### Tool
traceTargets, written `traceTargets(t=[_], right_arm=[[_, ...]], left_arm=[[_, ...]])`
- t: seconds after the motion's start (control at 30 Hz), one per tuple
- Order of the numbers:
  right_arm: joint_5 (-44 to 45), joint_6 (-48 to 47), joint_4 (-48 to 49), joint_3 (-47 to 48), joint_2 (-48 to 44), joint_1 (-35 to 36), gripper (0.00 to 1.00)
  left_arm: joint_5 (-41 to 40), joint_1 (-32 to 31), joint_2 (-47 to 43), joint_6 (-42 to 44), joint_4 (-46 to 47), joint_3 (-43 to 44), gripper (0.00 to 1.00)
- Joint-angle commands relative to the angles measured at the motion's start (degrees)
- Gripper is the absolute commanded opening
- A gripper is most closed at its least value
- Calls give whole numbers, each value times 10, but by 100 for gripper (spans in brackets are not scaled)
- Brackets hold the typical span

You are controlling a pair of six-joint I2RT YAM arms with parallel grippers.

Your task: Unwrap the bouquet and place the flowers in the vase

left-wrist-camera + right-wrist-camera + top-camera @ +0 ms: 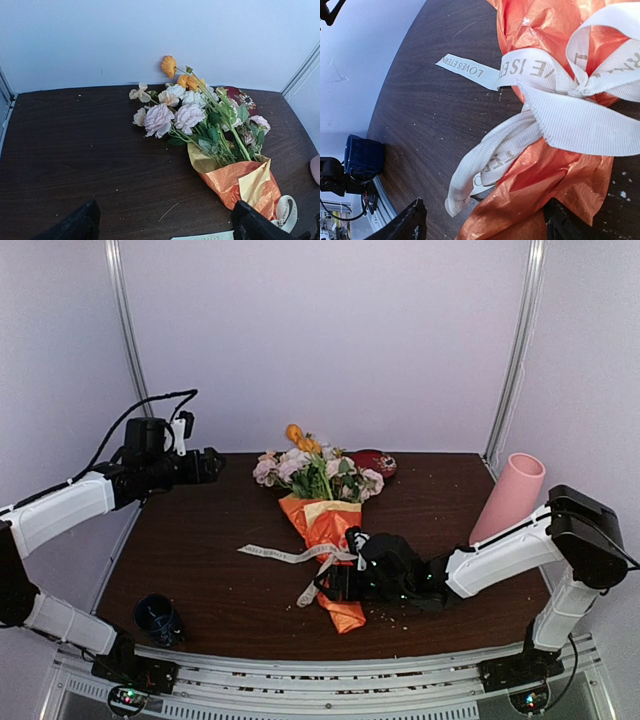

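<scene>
The bouquet (326, 524) lies flat on the dark table, its orange and tan paper (242, 182) tied with a cream ribbon (570, 87). Its flowers (316, 468), pink, white and orange, point to the back wall. My right gripper (333, 588) is low at the bouquet's narrow end. It is open, and the paper's tail (540, 195) and a ribbon end lie between its fingers (407, 225). My left gripper (212, 465) hangs open and empty above the table's back left, apart from the bouquet (210, 150). The pink vase (510, 497) stands at the right.
A dark red dish (376, 461) lies behind the flowers. Near the front left corner stands a small dark blue cup (158, 618), also in the right wrist view (363, 157). One long ribbon end (275, 553) trails left across the table.
</scene>
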Motion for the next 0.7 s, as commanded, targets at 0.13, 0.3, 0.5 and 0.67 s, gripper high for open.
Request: traceTargets(t=[0.13,0.3,0.5,0.67], right_arm=[[-17,3,36,20,-8,5,80],[102,-67,-99,43,-113,4,81],[209,-156,-257,116,-179,-25,82],[208,-196,-303,156,-179,-55,79]], left_arm=[[32,1,12,-7,31,3,93],[34,-18,21,-6,30,2,92],[12,-78,43,14,14,15,91],[-17,-153,63,39,8,16,88]])
